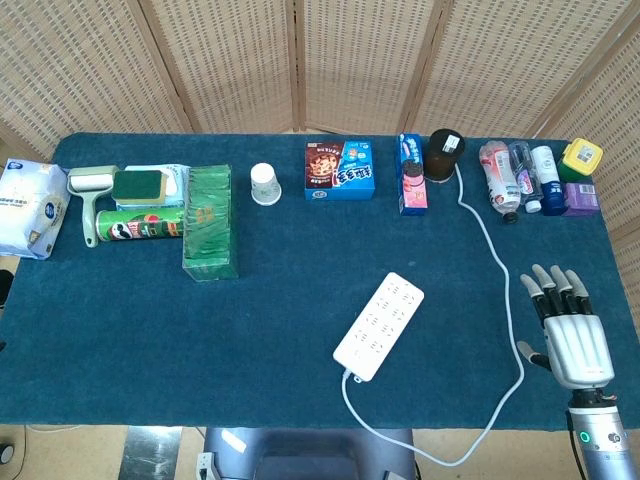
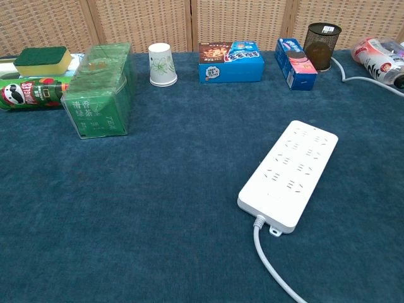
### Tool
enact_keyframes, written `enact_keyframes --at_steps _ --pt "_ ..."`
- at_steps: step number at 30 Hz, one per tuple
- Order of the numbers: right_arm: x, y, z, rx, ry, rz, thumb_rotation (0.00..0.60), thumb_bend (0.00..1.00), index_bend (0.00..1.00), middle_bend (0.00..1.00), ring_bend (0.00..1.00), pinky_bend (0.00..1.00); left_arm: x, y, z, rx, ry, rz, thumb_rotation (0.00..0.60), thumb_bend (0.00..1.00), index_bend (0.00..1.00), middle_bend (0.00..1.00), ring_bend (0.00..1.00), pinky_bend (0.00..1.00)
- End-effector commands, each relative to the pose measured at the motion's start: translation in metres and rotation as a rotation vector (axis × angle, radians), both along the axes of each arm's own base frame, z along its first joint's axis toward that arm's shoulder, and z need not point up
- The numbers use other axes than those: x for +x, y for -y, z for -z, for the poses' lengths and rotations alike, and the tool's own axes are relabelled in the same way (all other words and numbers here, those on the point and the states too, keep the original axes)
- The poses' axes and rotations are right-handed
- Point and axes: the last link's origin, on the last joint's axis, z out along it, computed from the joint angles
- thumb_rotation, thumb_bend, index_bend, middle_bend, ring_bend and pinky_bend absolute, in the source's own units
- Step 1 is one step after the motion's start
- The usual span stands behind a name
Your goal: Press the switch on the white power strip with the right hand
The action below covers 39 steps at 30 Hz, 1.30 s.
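Head view is showing the right hand [image 1: 570,325] hovering near the table's right edge, fingers stretched forward and slightly apart, holding nothing; the chest view is not catching it, and the left hand is appearing in neither. The white power strip [image 1: 380,325] is lying diagonally at the centre of the blue cloth [image 1: 250,330], well to the left of that hand, with its cable [image 1: 500,262] curving between them. I am judging the approach as not yet begun. The switch itself is too small to locate; it is probably sitting near the cable end. Doing this well is meaning lifting over the cable, extending one finger, and pressing straight down without sliding the strip.
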Motion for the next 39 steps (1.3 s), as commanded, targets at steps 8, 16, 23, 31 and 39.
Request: enact_keyframes --at_steps 8,16,23,31,39 --pt "0.004 0.003 0.003 0.031 0.013 -0.041 0.6 0.0 0.09 0.07 0.01 0.03 0.001 0.002 0.002 -0.009 0.0 -0.003 0.6 0.05 0.0 0.0 0.0 0.08" --pt "0.019 0.012 0.009 0.036 0.003 -0.163 0.6 0.33 0.09 0.6 0.65 0.58 0.003 0.001 0.002 -0.008 -0.002 0.002 0.6 0.05 0.0 0.0 0.0 0.08" --pt "0.028 0.023 0.024 0.151 -0.065 -0.174 0.6 0.69 0.1 0.9 1.0 1.0 0.007 0.003 0.003 -0.015 -0.01 0.014 0.6 0.05 0.0 0.0 0.0 0.08" --pt "0.053 0.023 0.046 0.31 -0.125 -0.206 0.6 0.85 0.16 0.91 1.0 1.0 0.006 0.003 0.002 -0.025 -0.013 0.005 0.6 0.05 0.0 0.0 0.0 0.08" --pt "0.076 0.021 0.062 0.427 -0.173 -0.303 0.6 0.85 0.2 0.91 1.0 1.0 0.004 0.002 0.005 -0.035 -0.014 -0.002 0.6 0.05 0.0 0.0 0.0 0.08"
